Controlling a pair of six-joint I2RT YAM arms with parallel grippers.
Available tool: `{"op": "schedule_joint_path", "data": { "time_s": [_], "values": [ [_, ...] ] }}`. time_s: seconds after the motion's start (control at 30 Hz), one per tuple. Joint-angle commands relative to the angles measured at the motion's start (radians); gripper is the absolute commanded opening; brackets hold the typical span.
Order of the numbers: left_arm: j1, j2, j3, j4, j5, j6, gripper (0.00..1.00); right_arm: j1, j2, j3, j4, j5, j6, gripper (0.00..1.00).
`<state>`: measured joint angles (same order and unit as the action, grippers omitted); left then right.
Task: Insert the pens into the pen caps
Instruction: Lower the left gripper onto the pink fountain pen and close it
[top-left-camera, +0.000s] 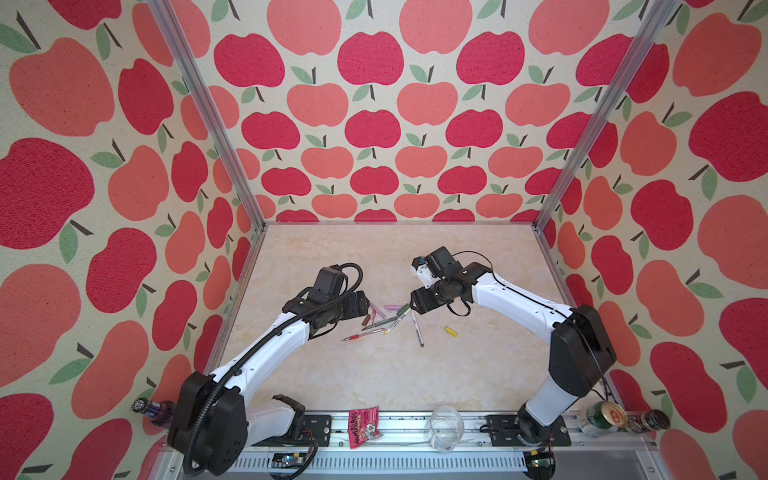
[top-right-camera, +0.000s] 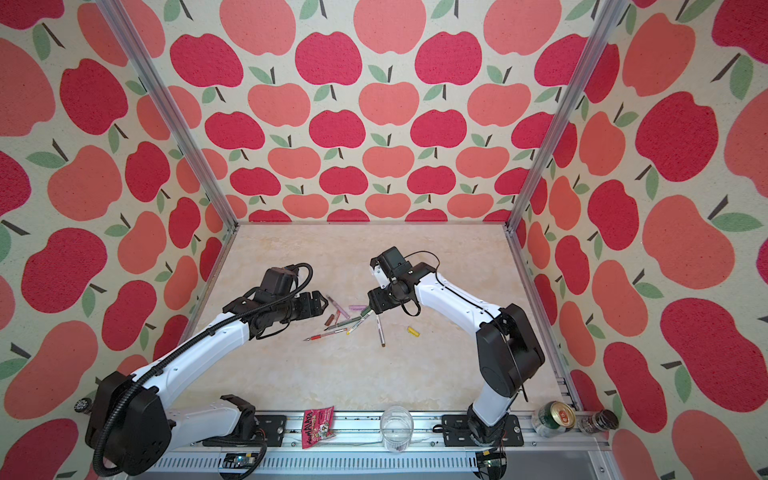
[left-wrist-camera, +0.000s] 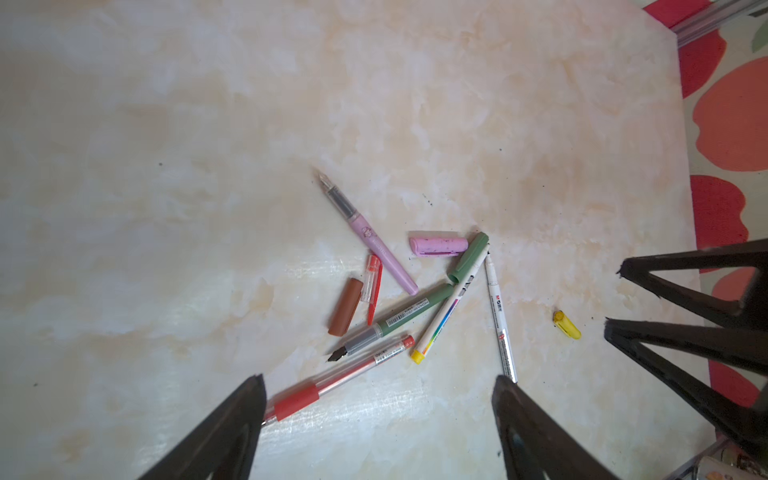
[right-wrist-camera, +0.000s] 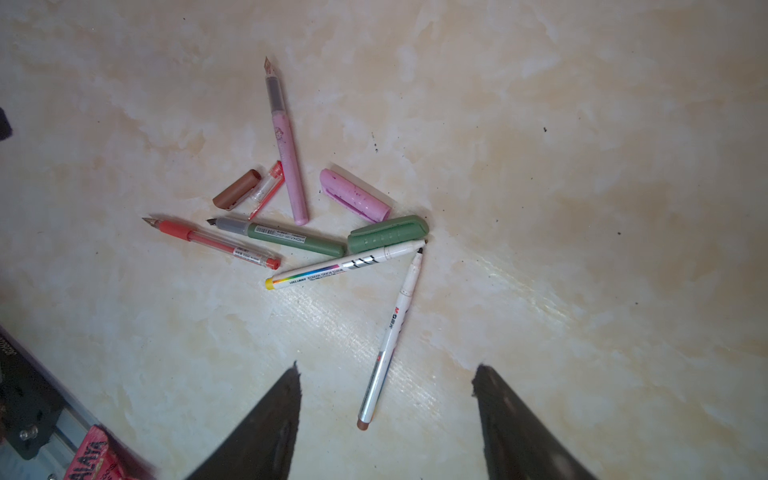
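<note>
The pens lie in a loose heap mid-table: lilac pen (left-wrist-camera: 370, 239), green pen (left-wrist-camera: 399, 320), red pen (left-wrist-camera: 340, 380), yellow-ended white pen (right-wrist-camera: 345, 264) and brown-ended white pen (right-wrist-camera: 390, 336). Among them lie the pen caps: lilac cap (left-wrist-camera: 438, 246), green cap (right-wrist-camera: 388, 235), red cap (left-wrist-camera: 372, 286), brown cap (left-wrist-camera: 345, 306). The yellow cap (top-left-camera: 451, 331) lies apart to the right. My left gripper (left-wrist-camera: 379, 378) hovers open left of the heap (top-left-camera: 365, 305), holding nothing. My right gripper (right-wrist-camera: 386, 365) hovers open just right of it (top-left-camera: 413, 303), above the brown-ended pen, also holding nothing.
On the front rail sit a red snack packet (top-left-camera: 363, 426) and a clear cup (top-left-camera: 446, 428). A can (top-left-camera: 604, 417) and a dark bottle (top-left-camera: 648, 422) stand at the front right corner, another bottle (top-left-camera: 149, 409) at the front left. Apple-patterned walls enclose the table.
</note>
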<state>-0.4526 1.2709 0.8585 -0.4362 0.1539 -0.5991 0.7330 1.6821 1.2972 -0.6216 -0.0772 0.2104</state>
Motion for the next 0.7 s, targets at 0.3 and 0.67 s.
{"op": "schedule_joint_path", "data": {
  "time_s": [0.3,0.67],
  "values": [
    [-0.131,0.431,0.432,-0.416,-0.234,-0.359,0.69,-0.006,-0.118,-0.161,0.16,0.06,0.077,0.71],
    [-0.159,0.663,0.689,-0.542,-0.316,-0.471,0.6,-0.023,-0.216,-0.27,0.255,0.053,0.124,0.72]
  ]
}}
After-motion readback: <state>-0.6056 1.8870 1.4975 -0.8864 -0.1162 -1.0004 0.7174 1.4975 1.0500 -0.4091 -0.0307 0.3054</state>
